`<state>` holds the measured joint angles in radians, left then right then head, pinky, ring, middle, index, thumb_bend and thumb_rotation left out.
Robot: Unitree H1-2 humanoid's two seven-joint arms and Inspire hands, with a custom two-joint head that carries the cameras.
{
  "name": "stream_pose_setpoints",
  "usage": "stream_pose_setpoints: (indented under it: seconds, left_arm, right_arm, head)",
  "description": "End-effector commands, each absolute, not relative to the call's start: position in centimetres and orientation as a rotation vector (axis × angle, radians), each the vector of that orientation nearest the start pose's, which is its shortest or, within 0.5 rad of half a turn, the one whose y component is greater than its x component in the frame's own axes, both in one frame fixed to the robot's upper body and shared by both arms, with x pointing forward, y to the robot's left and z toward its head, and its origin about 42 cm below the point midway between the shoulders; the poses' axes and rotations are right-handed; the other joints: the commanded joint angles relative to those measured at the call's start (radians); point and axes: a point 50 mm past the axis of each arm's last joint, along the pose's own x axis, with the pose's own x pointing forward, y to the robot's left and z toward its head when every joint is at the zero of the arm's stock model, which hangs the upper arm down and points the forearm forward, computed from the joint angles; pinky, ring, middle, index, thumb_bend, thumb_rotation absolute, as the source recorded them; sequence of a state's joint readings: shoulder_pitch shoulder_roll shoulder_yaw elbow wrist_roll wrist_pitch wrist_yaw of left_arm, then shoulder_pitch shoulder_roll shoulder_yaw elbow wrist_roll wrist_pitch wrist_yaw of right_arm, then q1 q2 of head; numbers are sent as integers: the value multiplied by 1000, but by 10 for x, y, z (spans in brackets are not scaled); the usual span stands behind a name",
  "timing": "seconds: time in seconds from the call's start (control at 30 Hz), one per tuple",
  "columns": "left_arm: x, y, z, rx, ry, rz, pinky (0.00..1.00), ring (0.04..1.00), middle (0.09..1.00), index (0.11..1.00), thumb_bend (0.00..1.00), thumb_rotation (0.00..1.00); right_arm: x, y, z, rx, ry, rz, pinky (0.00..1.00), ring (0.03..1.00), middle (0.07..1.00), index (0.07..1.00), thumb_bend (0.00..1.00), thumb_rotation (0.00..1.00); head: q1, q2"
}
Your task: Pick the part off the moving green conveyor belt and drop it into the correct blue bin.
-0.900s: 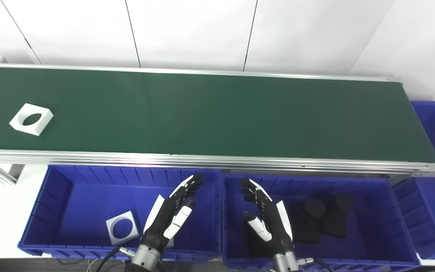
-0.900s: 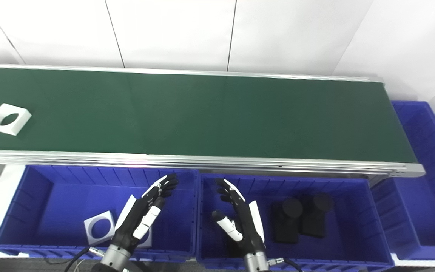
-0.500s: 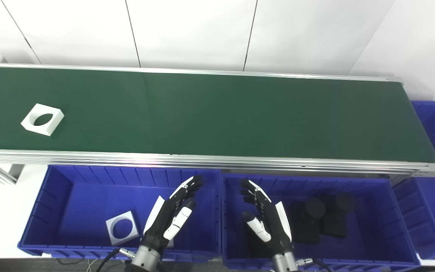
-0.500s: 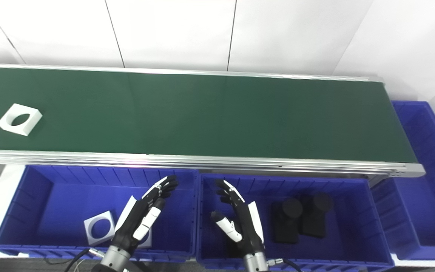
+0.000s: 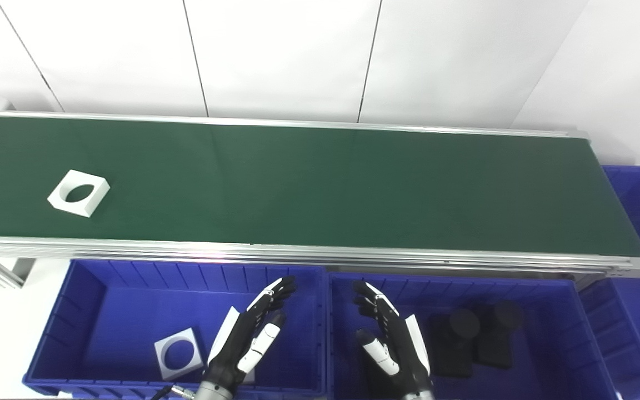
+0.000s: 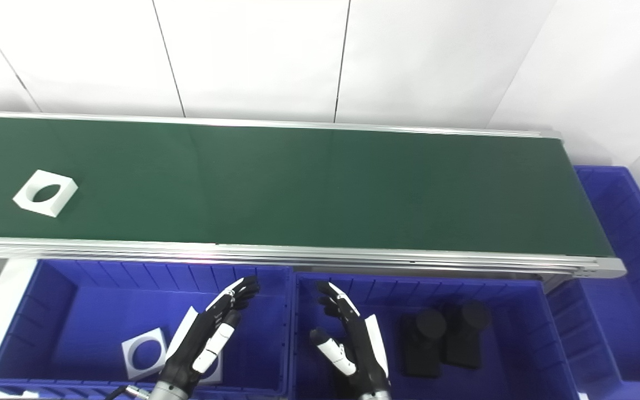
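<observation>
Fingers (image 5: 273, 290) of both hands are spread apart and hold nothing; the left hand (image 5: 245, 339) hovers above the left blue bin (image 5: 84, 289), the right hand (image 5: 392, 339) above the middle blue bin (image 5: 578, 311), palms turned toward each other, apparently poised to wait for the part. A white square part with a round hole (image 5: 79, 193) lies on the green conveyor belt (image 5: 320, 183) far to the left, well apart from both hands; a matching white part (image 5: 175, 353) lies in the left bin, which suggests that bin is its destination; two black cylindrical parts (image 5: 475, 336) sit in the middle bin; a third blue bin (image 5: 639, 200) stands at the belt's right end.
</observation>
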<state>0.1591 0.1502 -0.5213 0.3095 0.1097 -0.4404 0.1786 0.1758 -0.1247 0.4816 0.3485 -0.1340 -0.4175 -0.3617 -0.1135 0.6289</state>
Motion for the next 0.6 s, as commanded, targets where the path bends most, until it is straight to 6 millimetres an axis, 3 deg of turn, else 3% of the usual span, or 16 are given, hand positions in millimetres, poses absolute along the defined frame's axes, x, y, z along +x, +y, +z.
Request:
stream_pose_setpoints:
  seconds: [0.0,0.57]
  left_arm:
    - [180,146,4,160,-36,-359,872,886,871,884,532,1000]
    - [180,146,4,168,-38,-359,869,883,870,883,541,1000]
  right_arm:
    - [174,-157,-7,-170,2,146,797,824,863,850,859,918]
    - [174,-157,-7,-168,4,143,795,819,861,848,868,921]
  head:
    - [1,-1]
    - [0,1]
